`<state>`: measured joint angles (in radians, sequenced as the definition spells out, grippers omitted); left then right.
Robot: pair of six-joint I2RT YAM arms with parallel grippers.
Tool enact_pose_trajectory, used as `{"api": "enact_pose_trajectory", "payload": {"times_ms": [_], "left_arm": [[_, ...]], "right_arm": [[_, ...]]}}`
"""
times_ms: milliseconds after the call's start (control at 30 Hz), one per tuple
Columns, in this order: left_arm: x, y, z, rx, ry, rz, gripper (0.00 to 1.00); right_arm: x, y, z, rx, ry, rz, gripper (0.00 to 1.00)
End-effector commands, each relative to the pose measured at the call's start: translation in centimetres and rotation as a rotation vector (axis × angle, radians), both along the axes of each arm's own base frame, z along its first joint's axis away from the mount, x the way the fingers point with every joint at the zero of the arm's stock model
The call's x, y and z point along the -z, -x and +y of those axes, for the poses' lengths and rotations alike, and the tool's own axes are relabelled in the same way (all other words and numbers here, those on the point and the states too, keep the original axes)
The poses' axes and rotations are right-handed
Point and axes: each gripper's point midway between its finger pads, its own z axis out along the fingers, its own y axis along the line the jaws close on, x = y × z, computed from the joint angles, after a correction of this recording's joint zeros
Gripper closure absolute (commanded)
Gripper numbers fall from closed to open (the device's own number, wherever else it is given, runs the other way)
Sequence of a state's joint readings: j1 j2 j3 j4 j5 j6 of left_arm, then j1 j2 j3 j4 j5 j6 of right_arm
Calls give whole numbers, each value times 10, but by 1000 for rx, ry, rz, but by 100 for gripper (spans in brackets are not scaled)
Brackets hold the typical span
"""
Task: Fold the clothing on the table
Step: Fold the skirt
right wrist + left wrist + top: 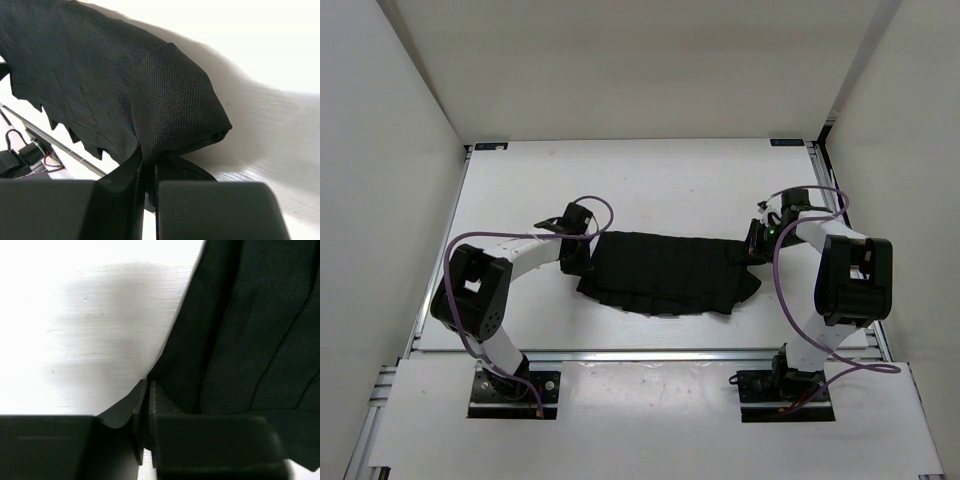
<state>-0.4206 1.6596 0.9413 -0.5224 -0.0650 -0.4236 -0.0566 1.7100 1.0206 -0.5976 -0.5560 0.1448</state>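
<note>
The clothing [665,272], a black pleated garment, lies spread left to right across the middle of the white table [650,185]. My left gripper [582,252] is at its left edge. In the left wrist view the jaws [148,385] are pressed nearly together right where the fabric's [250,330] edge runs in between the tips. My right gripper [752,247] is at the garment's right end. The right wrist view shows it [149,167] shut on a bunched fold of the cloth [125,80], lifted a little off the table.
White walls enclose the table on the left, back and right. An aluminium rail [650,353] runs along the near edge, with both arm bases in front of it. Purple cables [595,205] loop over each arm. Bare table [75,315] lies left of the garment.
</note>
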Motion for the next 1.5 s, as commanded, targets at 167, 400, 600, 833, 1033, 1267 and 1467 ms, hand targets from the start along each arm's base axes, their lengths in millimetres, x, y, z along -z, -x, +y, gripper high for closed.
{"api": "enact_pose_trajectory", "payload": {"times_ms": [167, 400, 600, 833, 1033, 1267, 1467], "left_arm": [[16, 28, 4, 28, -30, 45, 100], [1, 25, -26, 75, 60, 26, 100], [-1, 19, -29, 63, 92, 22, 100], [-3, 18, -30, 54, 107, 17, 100], [-7, 14, -25, 37, 111, 6, 100], [-6, 17, -16, 14, 107, 4, 100], [-7, 22, -10, -3, 113, 1, 100]], "right_arm": [[-26, -15, -9, 11, 5, -48, 100], [-62, -25, 13, -34, -32, -78, 100], [-111, -32, 95, -199, -150, -133, 100], [-148, -34, 194, -342, -429, -94, 100], [-137, -30, 240, -415, -580, 18, 100], [-124, -31, 278, -451, -657, 73, 99], [-124, -39, 301, -448, -742, 90, 100]]}}
